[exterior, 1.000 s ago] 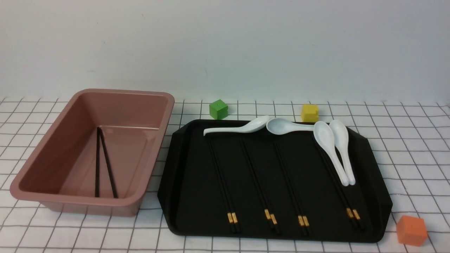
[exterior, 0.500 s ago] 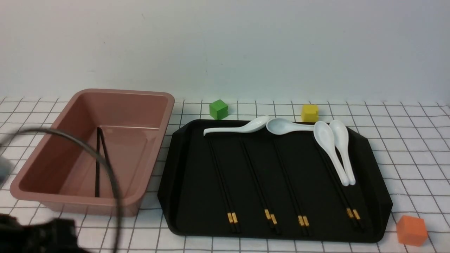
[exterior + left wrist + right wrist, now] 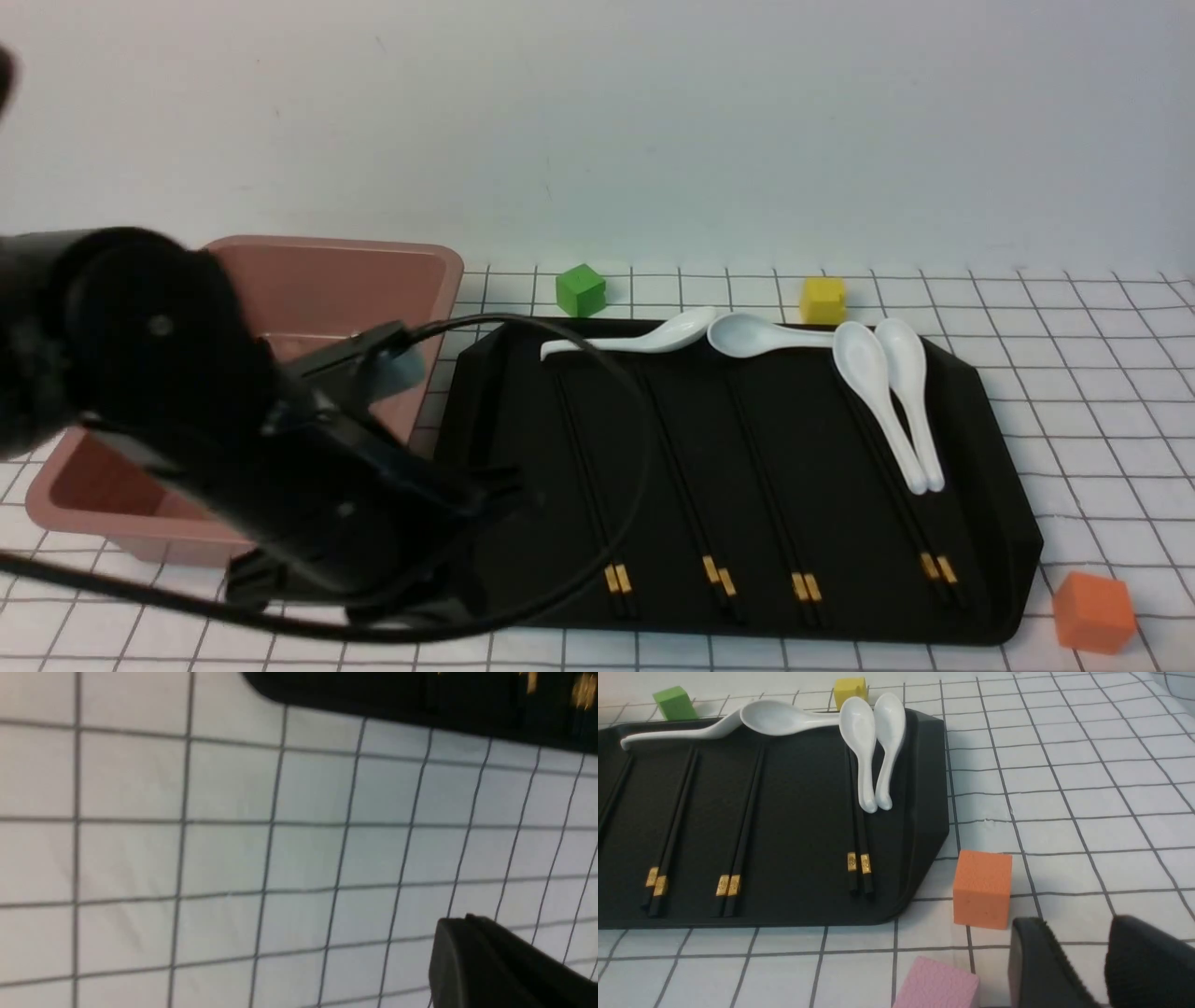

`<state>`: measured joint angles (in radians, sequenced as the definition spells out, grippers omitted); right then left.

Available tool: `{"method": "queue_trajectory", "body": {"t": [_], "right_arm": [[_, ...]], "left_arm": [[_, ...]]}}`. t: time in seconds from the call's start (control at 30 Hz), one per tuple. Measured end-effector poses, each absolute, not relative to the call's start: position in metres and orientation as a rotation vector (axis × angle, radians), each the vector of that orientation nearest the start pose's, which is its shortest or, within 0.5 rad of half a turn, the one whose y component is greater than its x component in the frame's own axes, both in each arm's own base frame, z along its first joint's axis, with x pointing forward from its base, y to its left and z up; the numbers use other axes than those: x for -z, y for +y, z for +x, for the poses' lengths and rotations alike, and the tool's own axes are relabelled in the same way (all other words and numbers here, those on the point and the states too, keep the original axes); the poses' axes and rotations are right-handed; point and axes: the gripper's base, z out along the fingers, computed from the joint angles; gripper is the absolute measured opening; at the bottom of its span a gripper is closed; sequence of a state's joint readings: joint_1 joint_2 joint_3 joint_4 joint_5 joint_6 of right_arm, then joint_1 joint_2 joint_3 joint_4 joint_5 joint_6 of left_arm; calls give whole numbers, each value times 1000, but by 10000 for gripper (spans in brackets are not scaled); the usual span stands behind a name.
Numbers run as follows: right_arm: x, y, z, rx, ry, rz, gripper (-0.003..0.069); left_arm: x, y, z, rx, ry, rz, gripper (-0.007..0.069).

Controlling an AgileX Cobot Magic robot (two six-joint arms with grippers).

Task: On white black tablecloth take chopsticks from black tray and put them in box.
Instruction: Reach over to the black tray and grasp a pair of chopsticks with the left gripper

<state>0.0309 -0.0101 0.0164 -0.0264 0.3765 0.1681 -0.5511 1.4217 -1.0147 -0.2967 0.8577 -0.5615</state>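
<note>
The black tray [image 3: 822, 439] lies on the gridded tablecloth [image 3: 1074, 392]. It holds several pairs of black chopsticks [image 3: 691, 495] with gold bands toward me. The pink box [image 3: 373, 271] stands left of the tray; my left arm [image 3: 280, 467] covers most of it and hides its inside. My left gripper [image 3: 460, 921] looks shut and empty, over bare cloth by the tray's near edge [image 3: 420, 695]. My right gripper [image 3: 1073, 933] is open and empty, low over the cloth right of the tray [image 3: 803, 812], apart from the nearest chopsticks [image 3: 857, 826].
Several white spoons [image 3: 878, 392] lie at the tray's far end, two across the rightmost chopsticks. A green cube [image 3: 580, 289] and a yellow cube [image 3: 822, 300] sit behind the tray. An orange cube [image 3: 983, 889] and a pink cube [image 3: 936, 984] sit close to my right gripper.
My left arm has swung in from the lower left and now fills the left foreground, covering the box and the chopsticks inside it. Tray, spoons and cubes have not moved.
</note>
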Motion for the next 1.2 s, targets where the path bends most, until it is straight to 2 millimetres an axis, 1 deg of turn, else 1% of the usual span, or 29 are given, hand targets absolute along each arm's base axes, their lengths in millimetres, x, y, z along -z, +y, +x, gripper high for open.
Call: {"method": "queue_trajectory", "body": {"t": [0.1, 0.13, 0.2, 0.33, 0.4, 0.47, 0.5, 0.53, 0.57, 0.63, 0.67, 0.73, 0.83, 0.93, 1.0, 1.1, 1.2], "right_arm": [[-174, 1, 52, -112, 1864, 112, 240], [-174, 1, 52, -112, 1864, 112, 240], [-174, 1, 52, -112, 1864, 112, 240], [-174, 1, 52, -112, 1864, 112, 240], [-174, 1, 52, -112, 1864, 112, 240], [-174, 1, 52, -112, 1864, 112, 240], [-174, 1, 52, -112, 1864, 112, 240], [-174, 1, 52, -112, 1864, 112, 240], [-174, 1, 52, -112, 1864, 112, 240], [-174, 1, 52, -112, 1864, 112, 240], [-174, 1, 52, -112, 1864, 112, 240], [-174, 1, 52, -112, 1864, 112, 240], [-174, 1, 52, -112, 1864, 112, 240], [-174, 1, 52, -112, 1864, 112, 240], [-174, 1, 52, -112, 1864, 112, 240], [-174, 1, 52, -112, 1864, 112, 240], [-174, 1, 52, -112, 1864, 112, 240]], "left_arm": [[-262, -187, 243, 558, 2879, -262, 88], [-258, -196, 251, 519, 2891, -281, 126], [-252, -208, 268, 457, 2899, -311, 187], [-241, -224, 295, 390, 2893, -398, 302], [-233, -232, 309, 372, 2887, -423, 335], [-227, -238, 318, 364, 2886, -434, 346], [-220, -242, 323, 357, 2888, -447, 348], [-220, -244, 326, 362, 2884, -452, 349], [-213, -250, 333, 364, 2881, -469, 351], [-204, -255, 341, 355, 2881, -482, 351], [-196, -258, 348, 336, 2882, -494, 349], [-185, -262, 354, 303, 2886, -521, 340], [-170, -263, 363, 236, 2877, -545, 326], [-157, -264, 367, 196, 2878, -564, 312], [-156, -265, 368, 198, 2875, -568, 303], [-155, -266, 369, 196, 2875, -577, 254], [-154, -265, 367, 193, 2898, -569, 149]]}}
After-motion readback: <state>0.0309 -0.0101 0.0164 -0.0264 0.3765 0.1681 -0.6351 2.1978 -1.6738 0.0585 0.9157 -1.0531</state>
